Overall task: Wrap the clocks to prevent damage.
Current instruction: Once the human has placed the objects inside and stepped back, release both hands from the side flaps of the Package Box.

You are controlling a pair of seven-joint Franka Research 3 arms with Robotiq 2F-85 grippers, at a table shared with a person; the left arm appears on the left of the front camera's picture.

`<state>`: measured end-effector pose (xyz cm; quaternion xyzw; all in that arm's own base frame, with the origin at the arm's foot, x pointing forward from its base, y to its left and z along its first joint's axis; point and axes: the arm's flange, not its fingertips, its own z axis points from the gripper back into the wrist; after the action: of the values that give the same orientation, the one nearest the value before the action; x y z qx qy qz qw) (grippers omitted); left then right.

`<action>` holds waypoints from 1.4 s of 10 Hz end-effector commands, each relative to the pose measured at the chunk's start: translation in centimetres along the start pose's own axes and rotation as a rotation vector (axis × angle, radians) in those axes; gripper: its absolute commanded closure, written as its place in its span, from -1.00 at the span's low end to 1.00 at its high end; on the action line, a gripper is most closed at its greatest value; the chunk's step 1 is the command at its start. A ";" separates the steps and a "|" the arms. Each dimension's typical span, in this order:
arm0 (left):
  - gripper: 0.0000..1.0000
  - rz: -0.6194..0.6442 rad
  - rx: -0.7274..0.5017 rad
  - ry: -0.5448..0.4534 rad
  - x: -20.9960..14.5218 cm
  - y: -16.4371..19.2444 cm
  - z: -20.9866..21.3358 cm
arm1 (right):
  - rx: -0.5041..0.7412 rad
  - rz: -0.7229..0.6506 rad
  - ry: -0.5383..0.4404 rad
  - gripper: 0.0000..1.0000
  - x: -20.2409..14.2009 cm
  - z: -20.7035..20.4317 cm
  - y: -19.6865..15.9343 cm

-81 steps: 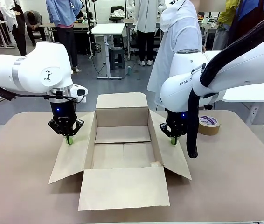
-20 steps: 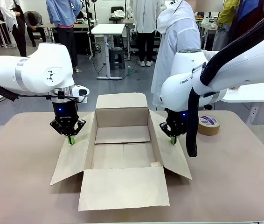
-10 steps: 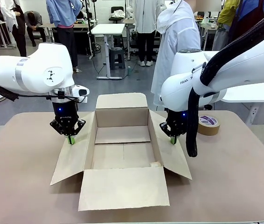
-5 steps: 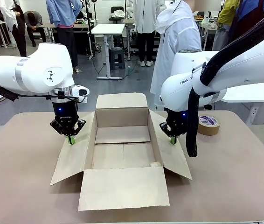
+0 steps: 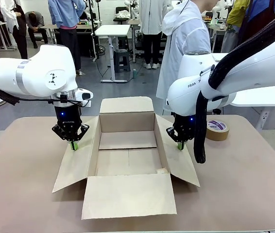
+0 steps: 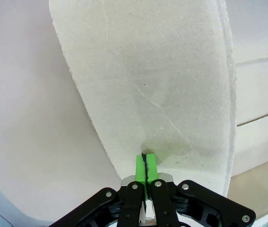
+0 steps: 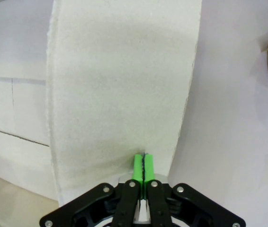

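**A:** Hardly anything has moved. Both arms stand as they did a second ago, and only the person in the white coat (image 5: 183,48) at the far side has shifted a little.

**B:** And the clocks?

**A:** I cannot tell where they are. The open brown cardboard carton (image 5: 127,121) has a bare floor.

**B:** What are the arms doing?

**A:** The left fingers (image 6: 140,170) are shut pad to pad and hold nothing. Their tips are down on the carton's left side flap (image 5: 77,162). The right fingers (image 7: 138,168) are shut and empty too, and their tips are on the right side flap (image 5: 182,162). They seem to be pinning the flaps open.

**B:** What could go wrong?

**A:** If either arm lifts early, its flap may spring up and block a bundle on its way in. If an arm presses harder, the cardboard could crease or the carton could skid on the beige worktop (image 5: 244,184). An uneven push might twist the carton toward the brown tape roll (image 5: 217,130) near its right side. A hand reaching in would pass close between the two arms. Fingers shut this tight also cannot take anything handed over.
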<state>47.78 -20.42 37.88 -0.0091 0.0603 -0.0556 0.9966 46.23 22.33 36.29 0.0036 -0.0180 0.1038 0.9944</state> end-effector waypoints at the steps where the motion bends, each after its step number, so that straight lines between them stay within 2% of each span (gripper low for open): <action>1: 0.99 -0.004 0.010 -0.003 -0.4 0.1 0.0 | -0.014 -0.017 0.006 0.98 0.0 -0.2 0.2; 14: 0.99 -0.004 0.010 -0.003 -0.4 0.1 0.0 | -0.014 -0.017 0.006 0.98 0.0 -0.2 0.2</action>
<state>47.78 -20.42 37.88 -0.0091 0.0603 -0.0556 0.9966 46.23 22.33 36.29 0.0036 -0.0180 0.1038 0.9944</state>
